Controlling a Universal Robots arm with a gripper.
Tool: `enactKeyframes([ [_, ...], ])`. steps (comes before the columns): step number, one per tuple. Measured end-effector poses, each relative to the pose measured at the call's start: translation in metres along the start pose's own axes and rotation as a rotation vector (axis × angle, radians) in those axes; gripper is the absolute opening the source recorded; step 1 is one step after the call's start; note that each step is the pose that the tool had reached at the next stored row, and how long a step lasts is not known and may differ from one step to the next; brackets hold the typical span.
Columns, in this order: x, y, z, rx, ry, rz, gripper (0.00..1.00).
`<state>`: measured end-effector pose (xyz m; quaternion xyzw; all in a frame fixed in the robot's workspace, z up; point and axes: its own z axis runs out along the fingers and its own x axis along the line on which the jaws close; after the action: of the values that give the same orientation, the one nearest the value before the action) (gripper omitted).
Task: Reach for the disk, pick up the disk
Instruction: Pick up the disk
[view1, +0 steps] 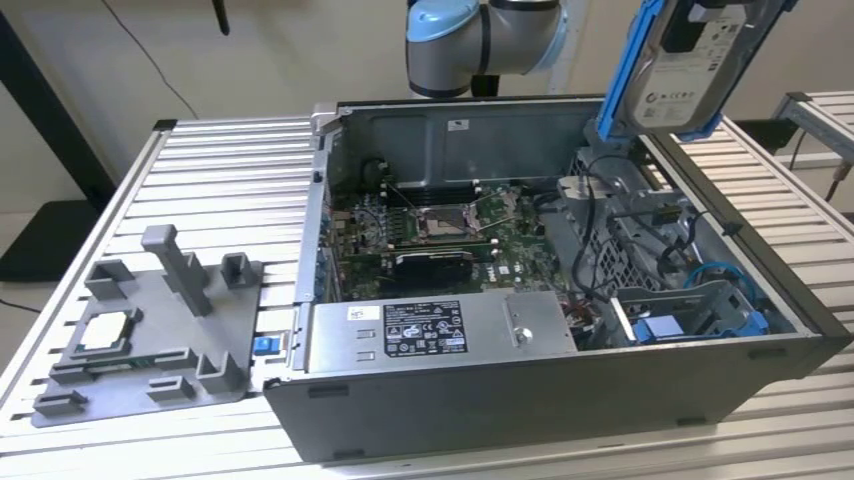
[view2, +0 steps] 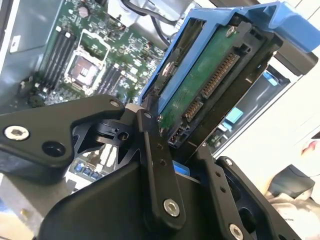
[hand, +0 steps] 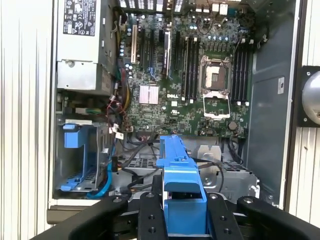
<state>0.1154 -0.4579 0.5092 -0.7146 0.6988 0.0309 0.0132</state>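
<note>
In the first wrist view, the disk (hand: 181, 192) is seen edge-on, its bright blue frame clamped between the black fingers (hand: 149, 217) of the gripper (hand: 182, 220). Beneath it, the open computer case (hand: 267, 100) is laid out on a ribbed metal table (hand: 25, 125). A green motherboard (hand: 175, 95) with an empty processor socket (hand: 214, 75) is seen inside. A grey power supply (hand: 82, 45) is mounted beside the board, and a blue drive bay (hand: 77, 160) sits next to it, with cables (hand: 135, 160) running between them.
</note>
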Motion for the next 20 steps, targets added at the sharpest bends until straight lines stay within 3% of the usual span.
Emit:
enactKeyframes([
  [14,0.0412,0.0009,-0.0001,0.0002,-0.0002,0.004,0.0],
  [20,0.0621,0.0013,-0.0001,0.0003,0.0,0.005,0.0],
])
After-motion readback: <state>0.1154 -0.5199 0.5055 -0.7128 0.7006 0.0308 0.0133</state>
